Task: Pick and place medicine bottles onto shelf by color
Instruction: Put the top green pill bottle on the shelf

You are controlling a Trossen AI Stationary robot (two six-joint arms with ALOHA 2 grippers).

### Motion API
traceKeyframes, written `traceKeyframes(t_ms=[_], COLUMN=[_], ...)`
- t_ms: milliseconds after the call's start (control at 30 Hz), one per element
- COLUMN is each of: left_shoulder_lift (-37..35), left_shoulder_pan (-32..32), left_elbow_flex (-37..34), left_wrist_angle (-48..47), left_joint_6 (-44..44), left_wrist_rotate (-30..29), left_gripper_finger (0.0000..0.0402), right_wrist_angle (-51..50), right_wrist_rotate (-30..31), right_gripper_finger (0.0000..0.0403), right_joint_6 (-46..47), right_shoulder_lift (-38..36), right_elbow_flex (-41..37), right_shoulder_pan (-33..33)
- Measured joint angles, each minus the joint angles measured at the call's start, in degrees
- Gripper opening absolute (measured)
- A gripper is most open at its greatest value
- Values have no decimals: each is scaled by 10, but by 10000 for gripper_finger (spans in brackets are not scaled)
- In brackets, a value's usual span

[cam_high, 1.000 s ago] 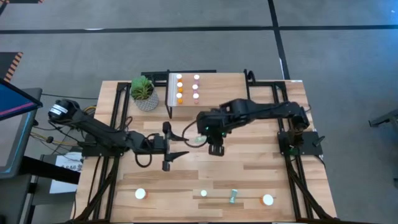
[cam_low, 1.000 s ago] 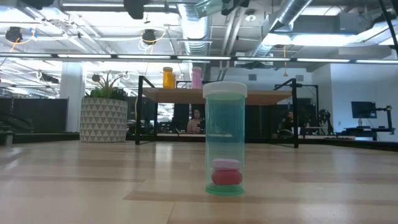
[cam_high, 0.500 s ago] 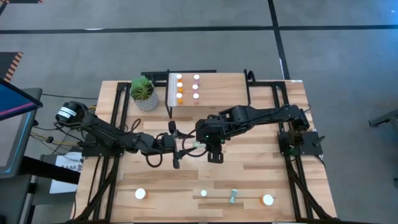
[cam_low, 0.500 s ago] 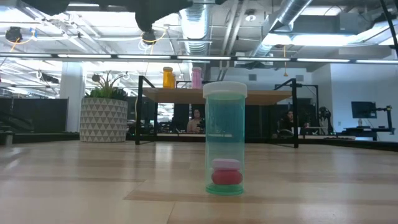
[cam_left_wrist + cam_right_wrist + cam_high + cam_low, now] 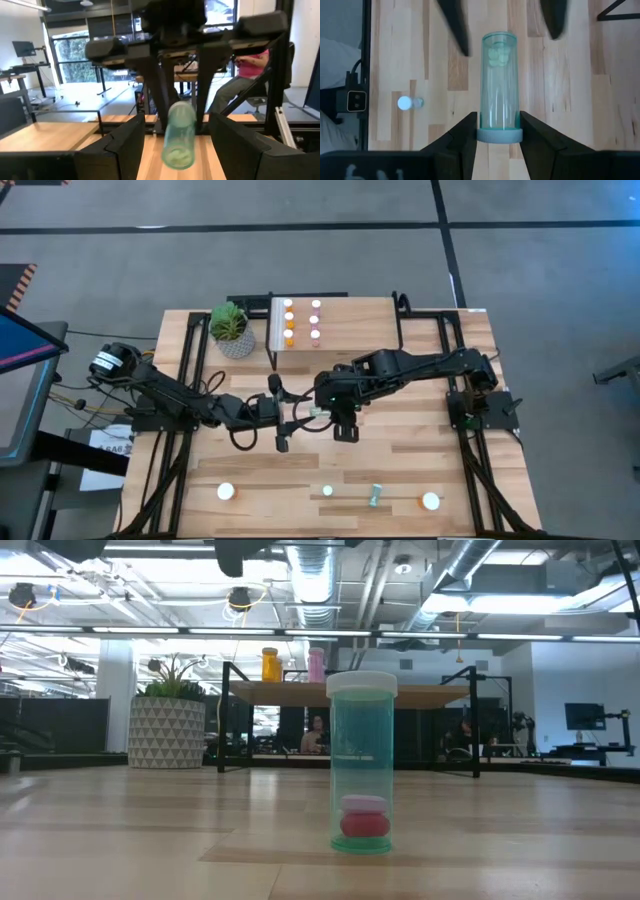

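My right gripper (image 5: 322, 412) sits at frame centre in the high view, arm reaching in from the right, fingers (image 5: 461, 140) clamped on the cap end of a teal bottle (image 5: 500, 85) held horizontally. My left gripper (image 5: 283, 420) faces it from the left, fingers (image 5: 127, 142) spread apart either side of the bottle's free end, not touching. The shelf (image 5: 330, 330) at upper centre carries orange and pink bottles. In the low view, both grippers are cut off at the top.

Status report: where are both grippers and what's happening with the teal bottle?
Right gripper shut on teal bottle, mid-table. Left gripper open, facing it for handover. Shelf holds orange and pink bottles. Nothing blocking.
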Motion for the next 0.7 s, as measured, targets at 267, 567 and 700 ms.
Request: traceKeyframes(t_ms=[267, 567, 700], left_shoulder_lift=[0, 0, 0], left_shoulder_pan=[-7, -6, -6], left_elbow_flex=[0, 0, 0], left_wrist_angle=[-5, -41, -49], left_joint_6=[17, 7, 6], left_wrist_rotate=[-64, -74, -74], left_gripper_finger=[208, 208, 208], right_wrist_angle=[0, 4, 9], right_wrist_rotate=[0, 0, 0], right_gripper_finger=[157, 157, 157], right_joint_6=[0, 0, -1], right_shoulder_lift=[0, 0, 0], right_elbow_flex=[0, 0, 0], right_shoulder_pan=[0, 0, 0])
